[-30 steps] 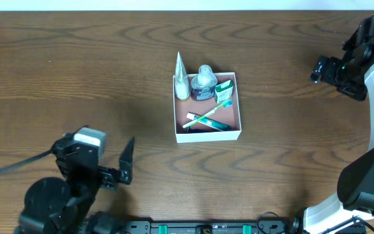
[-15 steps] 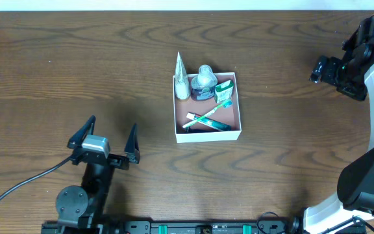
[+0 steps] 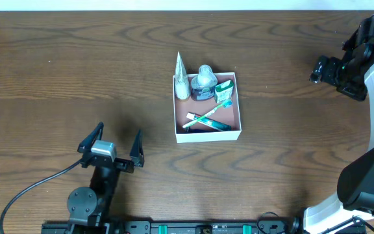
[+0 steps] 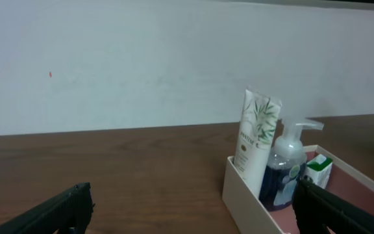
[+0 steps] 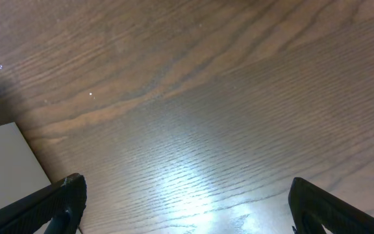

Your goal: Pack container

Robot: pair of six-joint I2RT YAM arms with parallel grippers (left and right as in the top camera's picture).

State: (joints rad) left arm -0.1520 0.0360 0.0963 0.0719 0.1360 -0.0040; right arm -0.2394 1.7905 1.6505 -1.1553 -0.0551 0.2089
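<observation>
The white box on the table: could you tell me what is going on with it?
The square white cardboard box holds a white tube, a dark pump bottle, a small green carton and a green toothbrush. Neither arm touches it: the left gripper hangs open and empty front-left of it, the right gripper open and empty far off to the side.
</observation>
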